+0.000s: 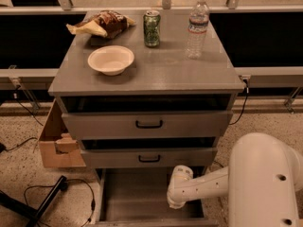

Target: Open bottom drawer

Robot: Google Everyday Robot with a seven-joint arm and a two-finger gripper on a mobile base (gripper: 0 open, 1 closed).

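The grey three-drawer cabinet (pixel 161 72) is standing at centre. The white robot arm (pixel 265 178) is reaching in from lower right. The plain grey bottom drawer (pixel 137 197) is sitting pulled well out, so opening appears largely done. The end effector (pixel 178 196) is hanging over the drawer's right side; it is shut, and its hold cannot be determined.

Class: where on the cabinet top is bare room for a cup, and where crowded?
Bare: the right front, between bowl, bottle and front edge. Crowded: the back row of snack bag, can, bottle. The tool hangs over the open bottom drawer, right side.
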